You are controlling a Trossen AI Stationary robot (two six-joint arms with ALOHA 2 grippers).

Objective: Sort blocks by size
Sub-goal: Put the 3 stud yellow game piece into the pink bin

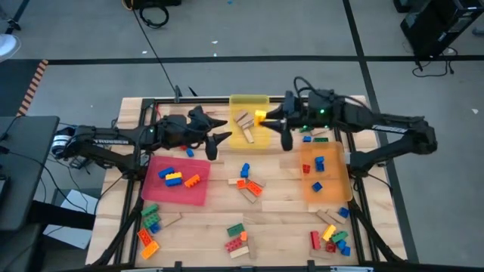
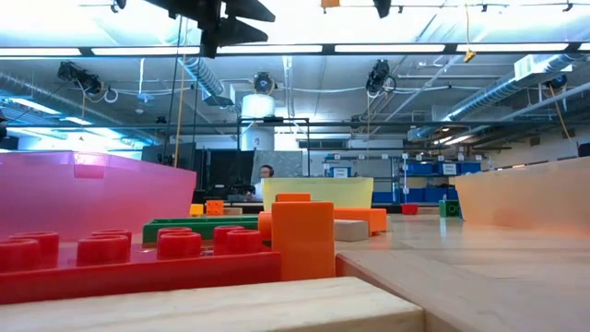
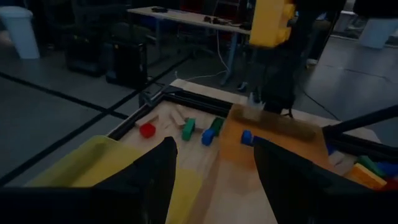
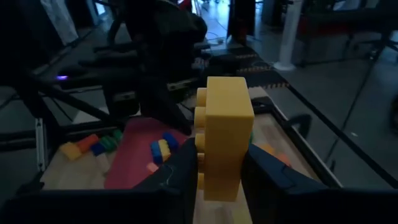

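My right gripper [image 1: 268,118] is shut on a yellow studded brick [image 1: 259,115] in the air over the yellow tray [image 1: 249,142] at the table's far middle. The tray holds tan wooden blocks [image 1: 243,121]. My left gripper [image 1: 218,140] is open and empty, just left of the yellow tray and beyond the red tray [image 1: 181,195]. In the left wrist view its fingers [image 3: 155,180] stand apart, and the held brick [image 3: 270,22] shows ahead. Loose bricks [image 1: 248,185] lie at mid-table and along the near edge [image 1: 236,240]. My right gripper pinches the yellow brick between its two fingers [image 4: 267,177], on the two side faces of its near half [image 4: 217,171]. The fingers come from the table's right, about level. The brick sticks out past the fingertips, studs to one side, lifted clear above the yellow tray.
The red tray holds blue, yellow and orange bricks [image 1: 175,177]. The orange tray [image 1: 333,193] at the right holds blue and red bricks [image 1: 318,165]. More bricks lie at the near left [image 1: 149,223] and near right [image 1: 333,236]. A dark frame [image 1: 144,113] borders the table.
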